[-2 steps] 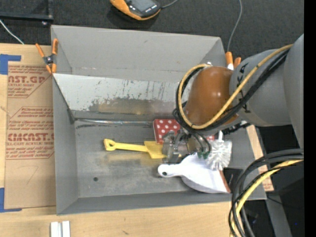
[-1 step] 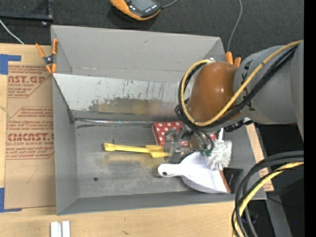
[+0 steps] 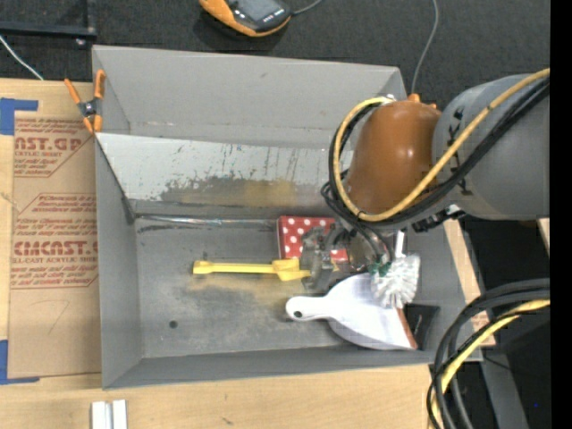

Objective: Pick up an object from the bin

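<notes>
Your tool [image 3: 324, 256] is low in the bin [image 3: 223, 88], right of centre. Can't tell how far open it is, or whether it has hold of anything. It's at the red box's [image 3: 298, 230] near edge, just beside the yellow spade's [image 3: 255, 269] blade. Contact unclear. White dustpan [image 3: 362, 315] and brush [image 3: 399, 277] lie just beside. Arm [image 3: 500, 150] reaches in from the right, orange cover [image 3: 393, 159] above the tool.

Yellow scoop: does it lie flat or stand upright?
Flat. The yellow scoop lies lengthwise on the bin floor, handle to the left.
</notes>
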`<state>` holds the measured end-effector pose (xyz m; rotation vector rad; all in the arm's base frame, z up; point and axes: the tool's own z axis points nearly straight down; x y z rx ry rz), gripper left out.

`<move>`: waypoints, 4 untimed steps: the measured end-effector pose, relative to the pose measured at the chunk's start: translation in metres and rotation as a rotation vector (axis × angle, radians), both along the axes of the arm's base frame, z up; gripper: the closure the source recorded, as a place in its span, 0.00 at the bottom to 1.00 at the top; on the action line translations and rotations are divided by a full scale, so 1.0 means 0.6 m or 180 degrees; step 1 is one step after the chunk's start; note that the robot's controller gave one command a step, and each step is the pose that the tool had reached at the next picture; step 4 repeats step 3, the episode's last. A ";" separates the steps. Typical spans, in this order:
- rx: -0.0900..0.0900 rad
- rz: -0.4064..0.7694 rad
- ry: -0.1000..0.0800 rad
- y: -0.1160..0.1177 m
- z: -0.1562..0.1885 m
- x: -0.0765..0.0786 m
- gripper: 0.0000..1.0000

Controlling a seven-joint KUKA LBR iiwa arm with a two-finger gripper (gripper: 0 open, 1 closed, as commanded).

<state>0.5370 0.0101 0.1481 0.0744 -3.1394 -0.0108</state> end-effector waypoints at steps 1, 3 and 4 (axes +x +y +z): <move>-0.0001 0.0001 -0.0019 0.000 0.030 0.002 1.00; -0.0001 0.0001 -0.0031 0.000 0.061 0.004 1.00; -0.0001 0.0001 -0.0031 0.000 0.061 0.004 1.00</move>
